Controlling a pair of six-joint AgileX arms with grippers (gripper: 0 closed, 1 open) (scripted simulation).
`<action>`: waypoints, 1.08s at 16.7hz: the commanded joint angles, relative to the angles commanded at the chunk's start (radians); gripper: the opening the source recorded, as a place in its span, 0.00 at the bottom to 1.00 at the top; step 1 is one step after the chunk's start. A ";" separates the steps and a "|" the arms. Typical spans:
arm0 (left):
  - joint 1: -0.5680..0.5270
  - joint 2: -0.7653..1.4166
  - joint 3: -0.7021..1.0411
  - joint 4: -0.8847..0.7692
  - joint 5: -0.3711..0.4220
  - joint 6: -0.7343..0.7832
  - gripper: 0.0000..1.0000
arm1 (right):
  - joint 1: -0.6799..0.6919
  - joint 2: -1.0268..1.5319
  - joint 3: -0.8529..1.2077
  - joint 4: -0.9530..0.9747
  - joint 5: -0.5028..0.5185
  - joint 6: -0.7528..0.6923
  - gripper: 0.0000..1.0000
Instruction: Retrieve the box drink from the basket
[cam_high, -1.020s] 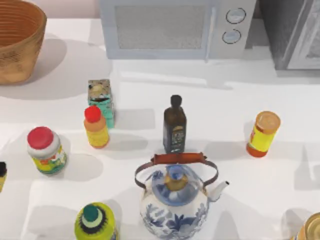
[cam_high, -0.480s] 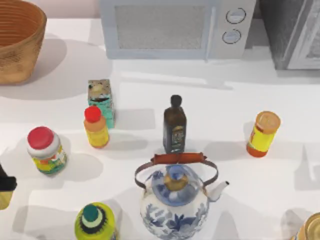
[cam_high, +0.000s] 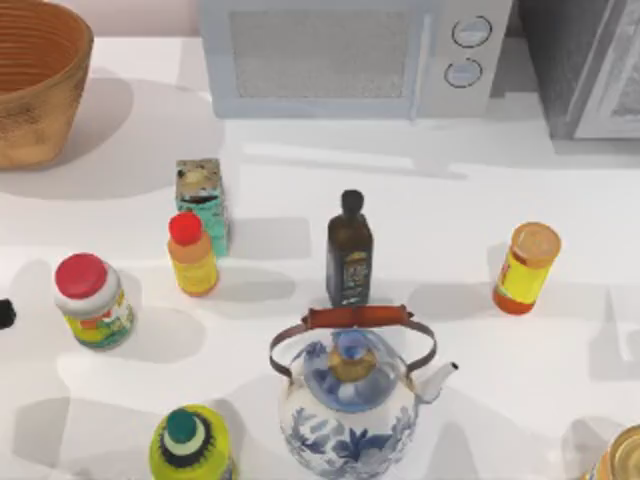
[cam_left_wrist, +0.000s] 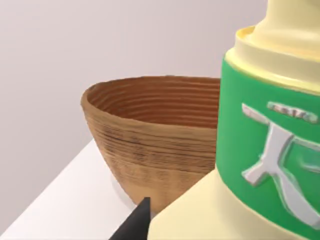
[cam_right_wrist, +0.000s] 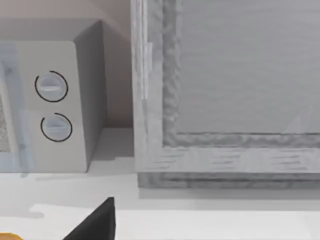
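Box drink on the table, outside the basket; my left gripper close to a cream bottle.

The box drink (cam_high: 201, 203), a teal carton, stands upright on the white table (cam_high: 440, 200), well apart from the basket (cam_high: 35, 80) and off to its right and front, with a red-capped orange bottle (cam_high: 192, 255) just beside it on the side away from the basket. My left gripper (cam_left_wrist: 136, 225) is in front of the basket, looking at its ribbed wall, with a cream bottle with a green label (cam_left_wrist: 270, 150) pressed up close; I cannot tell whether it grips that bottle. My right gripper (cam_right_wrist: 95, 221) is far to the right of the basket, facing the grey cabinet; how wide it stands I cannot tell.
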 joint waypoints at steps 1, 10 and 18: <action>-0.018 0.050 0.009 0.046 -0.056 0.003 0.00 | 0.000 0.000 0.000 0.000 0.000 0.000 1.00; -0.151 0.416 0.065 0.369 -0.455 0.018 0.00 | 0.000 0.000 0.000 0.000 0.000 0.000 1.00; -0.154 0.456 0.063 0.406 -0.485 0.021 0.00 | 0.000 0.000 0.000 0.000 0.000 0.000 1.00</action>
